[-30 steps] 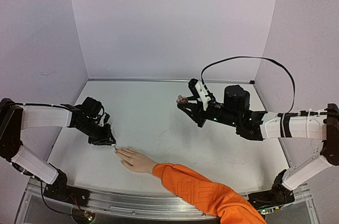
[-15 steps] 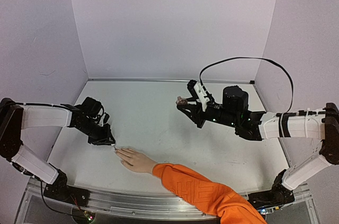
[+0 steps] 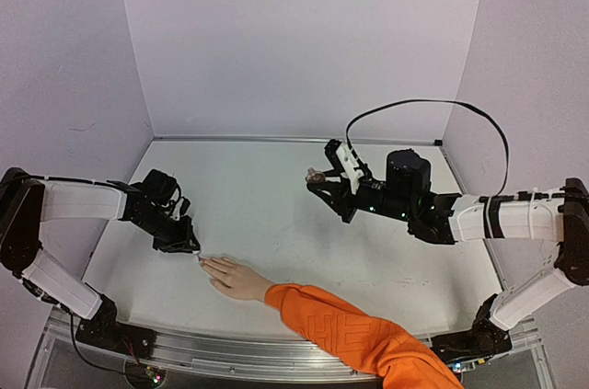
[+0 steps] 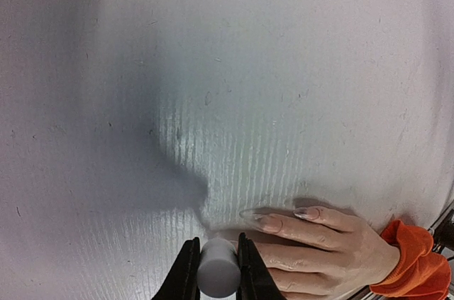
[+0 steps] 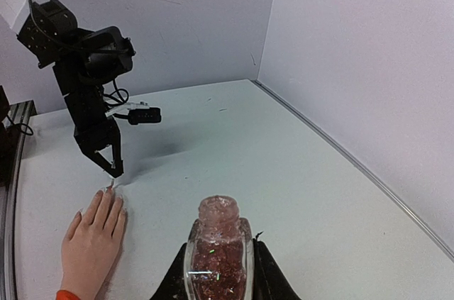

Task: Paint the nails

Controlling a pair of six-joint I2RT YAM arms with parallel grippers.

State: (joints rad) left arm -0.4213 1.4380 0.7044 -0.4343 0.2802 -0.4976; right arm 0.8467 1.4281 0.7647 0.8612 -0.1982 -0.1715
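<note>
Nothing shifted: your left tool stayed clenched on the brush by the nails, your right tool stayed clenched on the bottle, so painting had likely barely advanced.

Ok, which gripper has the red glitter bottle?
The right gripper: it is shut on the bottle. The left gripper pinches a white cap by the hand.
</note>
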